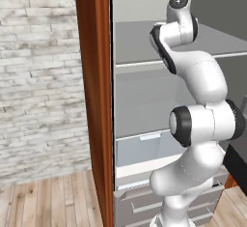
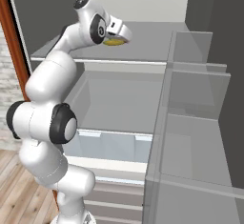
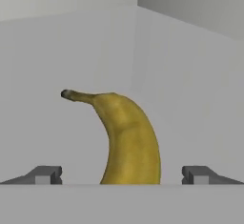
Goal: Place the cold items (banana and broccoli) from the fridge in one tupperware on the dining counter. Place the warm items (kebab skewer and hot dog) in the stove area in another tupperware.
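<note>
**Gripper lined up on the banana, fridge shelf — not yet gripped**

Nearest you first: the arm's base sits right in front of the open fridge, w/ the drawers (image 1: 144, 204) low down and the clear crisper bin (image 2: 112, 144) just above them. The arm folds up and over those so the wrist can reach in at upper-shelf height — that's why it's bent so high.

Next out, the gripper (image 3: 122, 174). In the hand view its two dark tips stand wide apart, one each side of the fruit, nothing between them touching — so it's released, jaws spread, holding nothing. You want it that way: the gap has to be wider than the banana before you close.

Then the banana (image 3: 126, 139) itself. It lies on the grey upper shelf (image 2: 152, 44), centred between the tips, its thick end toward the camera and the stem end curving away to the view's upper left. In the right base view you see it as a yellow patch (image 2: 113, 41) just under the hand, so it's very near, prob. within reach of the fingers.

Farthest: the fridge's back wall and inner corner. Broccoli isn't something I can pick out here.

Judgement: pre-grasp on the first cold item; a short advance, then close.
</note>
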{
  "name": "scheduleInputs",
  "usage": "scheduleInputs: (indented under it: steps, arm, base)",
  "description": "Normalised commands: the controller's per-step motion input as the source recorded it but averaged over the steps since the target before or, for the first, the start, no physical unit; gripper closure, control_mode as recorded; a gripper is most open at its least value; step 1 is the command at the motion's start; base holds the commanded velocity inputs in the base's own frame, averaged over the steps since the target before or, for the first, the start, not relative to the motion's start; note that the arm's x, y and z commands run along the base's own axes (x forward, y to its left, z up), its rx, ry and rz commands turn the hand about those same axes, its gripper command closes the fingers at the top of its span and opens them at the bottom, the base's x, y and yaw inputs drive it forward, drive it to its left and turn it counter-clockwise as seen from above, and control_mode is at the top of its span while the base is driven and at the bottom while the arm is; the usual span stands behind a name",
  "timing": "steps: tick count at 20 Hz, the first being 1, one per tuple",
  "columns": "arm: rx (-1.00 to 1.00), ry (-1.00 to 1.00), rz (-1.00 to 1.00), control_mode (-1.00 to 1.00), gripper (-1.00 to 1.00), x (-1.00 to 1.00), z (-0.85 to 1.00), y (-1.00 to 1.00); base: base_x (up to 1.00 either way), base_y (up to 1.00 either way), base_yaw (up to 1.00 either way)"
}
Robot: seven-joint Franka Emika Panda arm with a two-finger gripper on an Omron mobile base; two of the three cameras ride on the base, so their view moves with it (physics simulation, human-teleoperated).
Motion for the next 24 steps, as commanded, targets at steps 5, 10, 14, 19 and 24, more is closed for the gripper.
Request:
scheduleInputs:
  steps: [5,10,14,19,24]
  arm:
    - [0.00,0.03,-0.04,-1.00,-1.00,0.11,-0.16,-0.16]
    - [0.00,0.05,0.00,-1.00,1.00,0.18,-0.25,-0.05]
    - [0.00,0.06,0.00,-1.00,1.00,0.01,-0.22,-0.04]
    - [0.00,-0.05,0.00,-1.00,1.00,-0.21,-0.12,0.00]
    - [0.00,-0.40,0.00,-1.00,1.00,-0.81,-0.19,0.01]
  base:
    - [0.00,0.00,0.00]
    - [0.00,0.00,0.00]
    - [0.00,0.00,0.00]
    - [0.00,0.00,0.00]
    - [0.00,0.00,0.00]
